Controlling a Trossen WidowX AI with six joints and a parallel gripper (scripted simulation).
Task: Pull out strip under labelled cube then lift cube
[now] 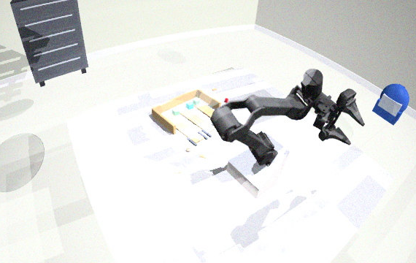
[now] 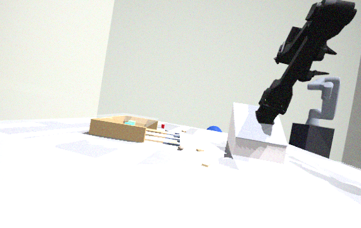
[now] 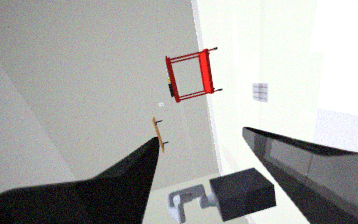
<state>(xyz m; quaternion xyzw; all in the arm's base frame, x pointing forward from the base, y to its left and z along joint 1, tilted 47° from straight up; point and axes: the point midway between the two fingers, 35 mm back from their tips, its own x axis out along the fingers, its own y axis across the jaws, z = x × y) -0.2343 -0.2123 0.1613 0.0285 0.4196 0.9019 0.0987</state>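
Table edge (image 1: 357,234) beyond wide pincer (image 1: 343,124)

Three pale wooden strips (image 1: 193,120) lie side by side, poking from the tray's open end. Teal cubes (image 1: 190,105) rest on them (no label readable from here).

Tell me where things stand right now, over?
Black gripper open, empty, raised far from the work. Turquoise cubes on tan strips inside the wooden tray; label unreadable. Nothing seen blocking the strip ends.

One open wooden tray (image 1: 164,118), three pale teal cubes (image 1: 190,105), seemingly three thin wooden strips (image 1: 193,118), one small red block (image 1: 226,99).
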